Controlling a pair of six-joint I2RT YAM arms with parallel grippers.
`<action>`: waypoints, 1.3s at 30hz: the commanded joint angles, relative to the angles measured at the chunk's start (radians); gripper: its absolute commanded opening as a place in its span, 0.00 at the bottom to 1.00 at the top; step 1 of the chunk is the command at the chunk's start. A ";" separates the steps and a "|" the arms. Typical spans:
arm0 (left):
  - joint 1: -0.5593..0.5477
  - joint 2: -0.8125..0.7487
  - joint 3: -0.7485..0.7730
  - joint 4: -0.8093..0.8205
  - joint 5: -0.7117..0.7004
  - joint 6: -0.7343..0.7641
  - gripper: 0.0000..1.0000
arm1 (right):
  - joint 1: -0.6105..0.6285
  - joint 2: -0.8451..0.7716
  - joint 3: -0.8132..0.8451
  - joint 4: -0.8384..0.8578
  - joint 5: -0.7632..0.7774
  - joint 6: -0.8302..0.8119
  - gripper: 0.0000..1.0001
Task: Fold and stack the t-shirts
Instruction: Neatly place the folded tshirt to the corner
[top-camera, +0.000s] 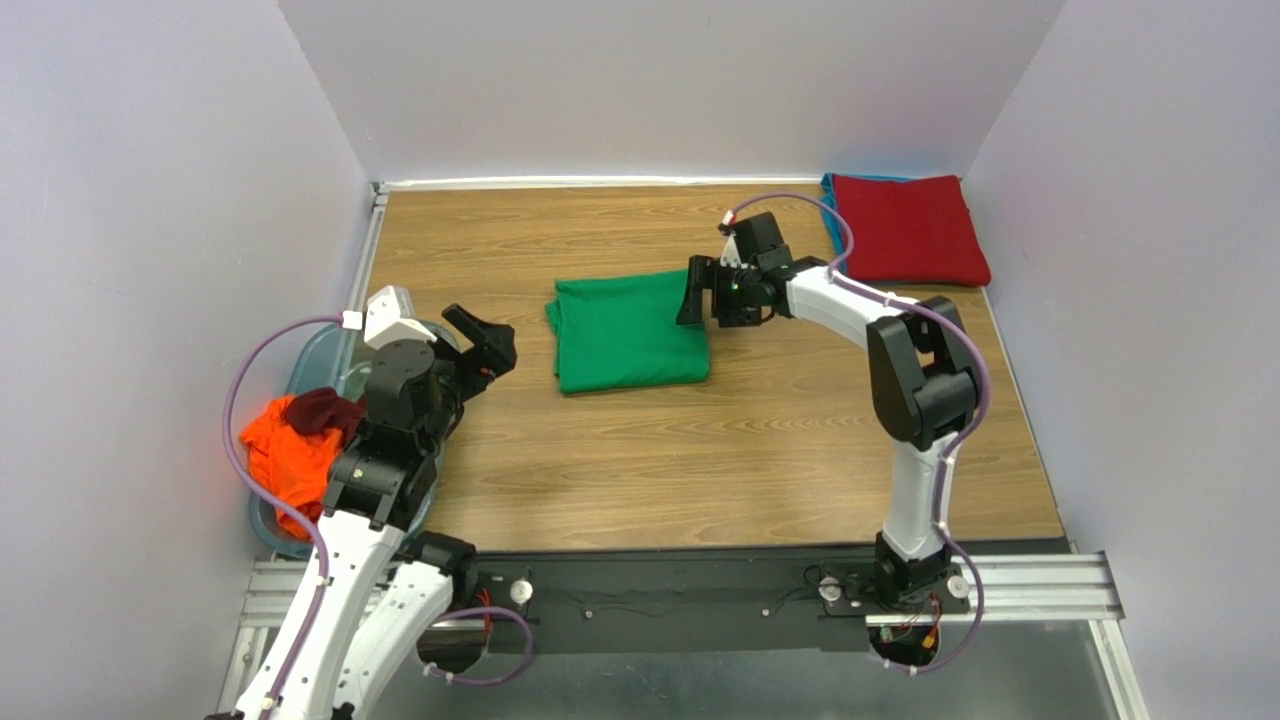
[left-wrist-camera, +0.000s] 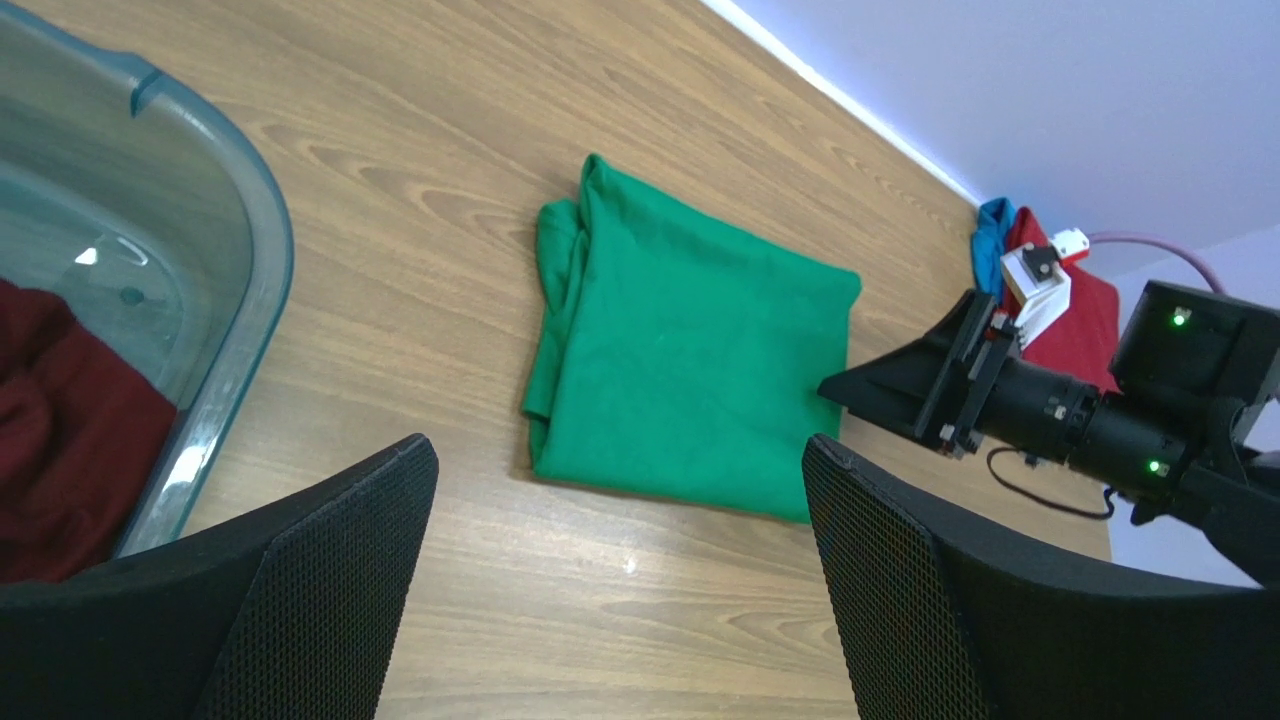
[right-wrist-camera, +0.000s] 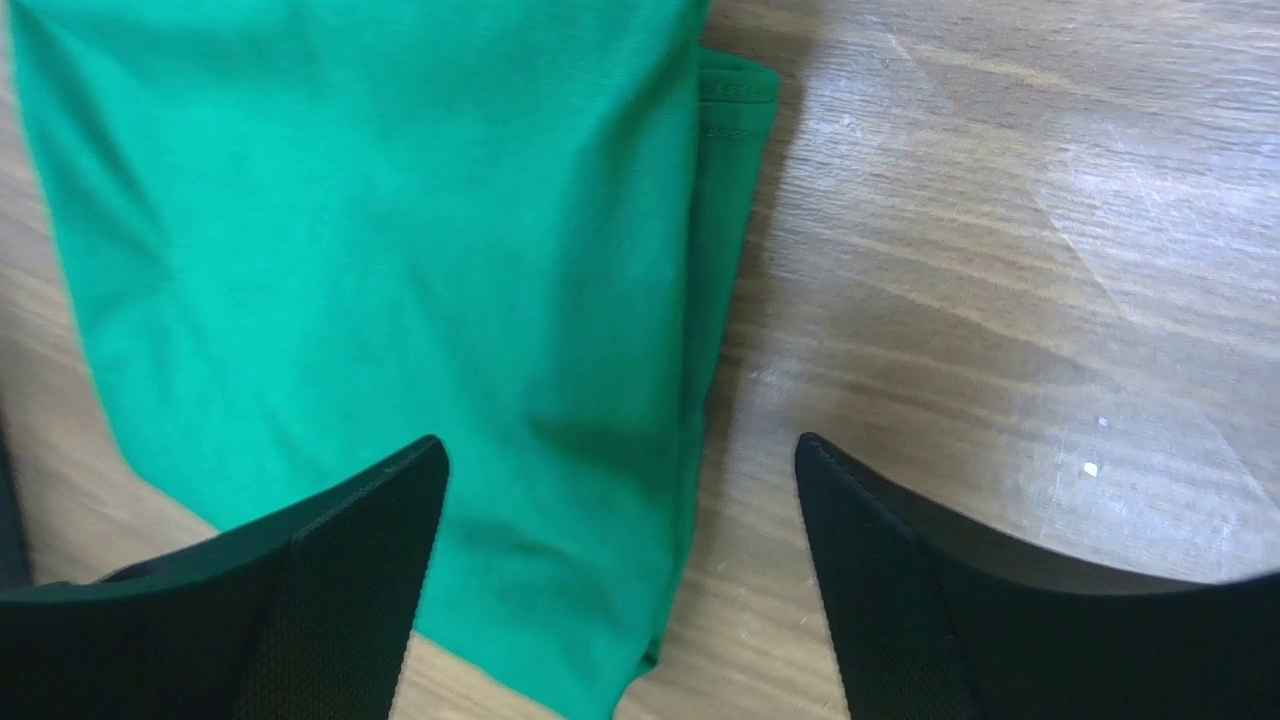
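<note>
The right gripper (right-wrist-camera: 619, 450) is held agape over the folded bright green cloth t-shirt's (right-wrist-camera: 376, 225) edge, seemingly for gripping it, while the left gripper (left-wrist-camera: 619, 447) is kept wide and empty.

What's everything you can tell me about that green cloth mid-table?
The green t-shirt is soft, plain bright green cloth, folded into a rough rectangle, with layers showing along one side. It lies flat on the wooden table, near its middle. The right pincer is open at its right edge; contact is unclear.
</note>
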 joint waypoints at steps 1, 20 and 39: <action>0.003 -0.024 -0.022 -0.042 -0.013 0.015 0.98 | -0.004 0.044 0.042 -0.019 -0.006 -0.003 0.86; 0.003 -0.058 -0.043 -0.037 -0.006 0.002 0.98 | 0.015 0.184 0.064 -0.019 -0.154 -0.037 0.52; 0.003 -0.076 -0.043 -0.062 -0.062 -0.026 0.98 | 0.146 0.158 0.134 -0.027 0.152 -0.236 0.01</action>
